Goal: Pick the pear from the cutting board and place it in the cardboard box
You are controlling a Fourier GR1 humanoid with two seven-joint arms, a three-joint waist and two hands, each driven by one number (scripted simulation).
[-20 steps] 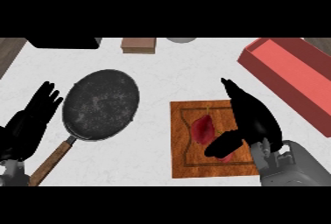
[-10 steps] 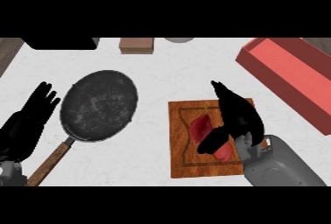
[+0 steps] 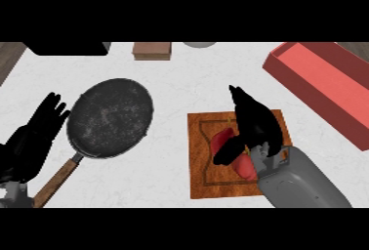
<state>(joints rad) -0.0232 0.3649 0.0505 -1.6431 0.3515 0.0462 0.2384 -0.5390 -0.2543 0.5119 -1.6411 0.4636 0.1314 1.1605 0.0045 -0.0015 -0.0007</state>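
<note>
The pear [image 3: 229, 144], dark red, lies on the cutting board [image 3: 209, 183], which serves as the landmark here. It reads as a small, light fruit, stiff enough to take a grasp but smooth-skinned and rounded, so it may roll or slip; the sensible hold looks to be across its broad belly, thumb against fingers.

Over the far right part of the board, the right hand [image 3: 254, 128] covers part of the pear. Its thumb comes down on the fruit's left side and its fingers stretch beyond it, fairly straight, so they look relaxed rather than wrapped round it. Whether they touch the pear I cannot tell.

Left of the board lies a frying pan [image 3: 110, 118], and beyond that the left hand [image 3: 32, 141] rests, fingers straight.

Far right of the board stands the cardboard box [image 3: 320, 85], red and well apart from the pear.
</note>
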